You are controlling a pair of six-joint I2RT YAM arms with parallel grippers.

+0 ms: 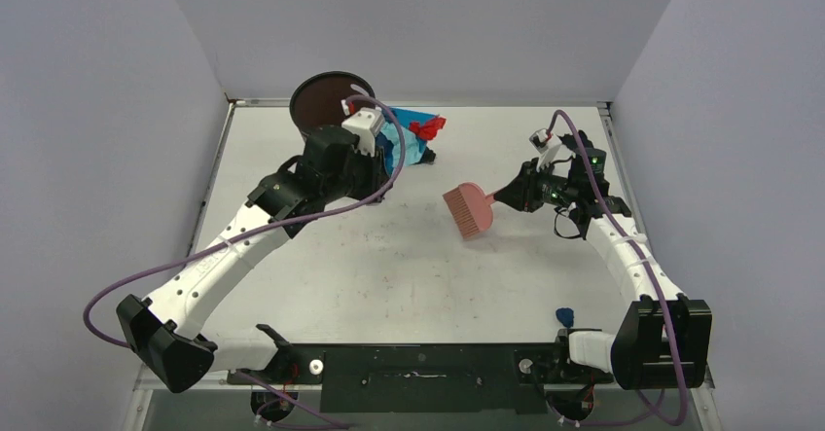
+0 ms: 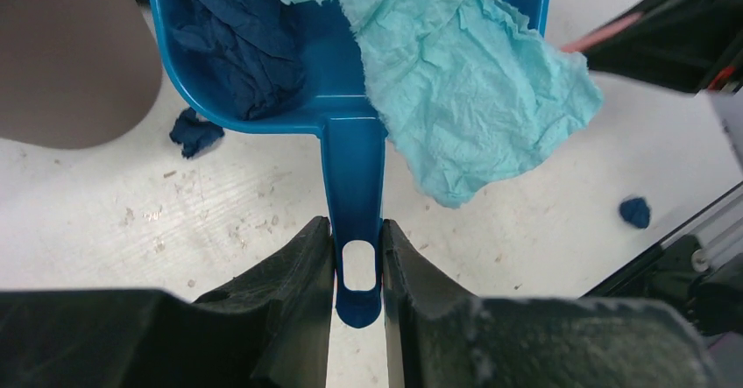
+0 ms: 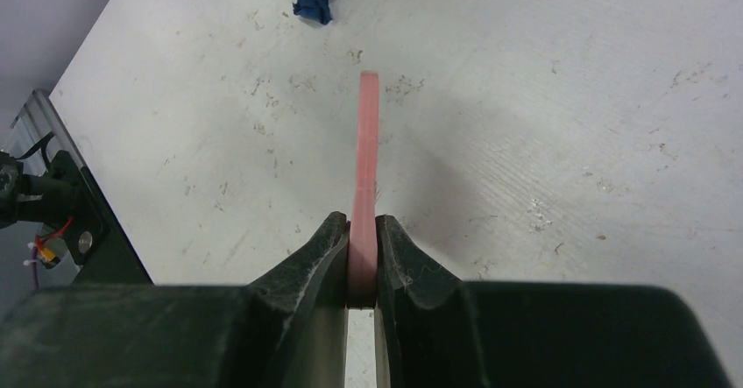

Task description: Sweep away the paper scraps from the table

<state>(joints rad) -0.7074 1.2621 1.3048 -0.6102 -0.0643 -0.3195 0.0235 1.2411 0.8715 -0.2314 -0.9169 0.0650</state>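
My left gripper (image 2: 357,261) is shut on the handle of the bright blue dustpan (image 2: 350,108), held at the back of the table (image 1: 409,275) beside a dark round bin (image 1: 326,105). The pan holds crumpled dark blue paper (image 2: 241,46) and a large teal sheet (image 2: 456,81) that hangs over its rim. Loose dark blue scraps lie on the table under the pan (image 2: 194,132) and off to the right (image 2: 634,211). My right gripper (image 3: 363,257) is shut on the pink brush handle (image 3: 366,160); the brush head (image 1: 469,209) is at mid-table. Another blue scrap (image 3: 314,1) lies beyond the brush.
A red piece (image 1: 426,127) and a small black piece (image 1: 428,157) sit by the dustpan's far side. One blue scrap (image 1: 563,315) lies near the right arm's base. The metal rail (image 1: 418,363) with both arm bases runs along the near edge.
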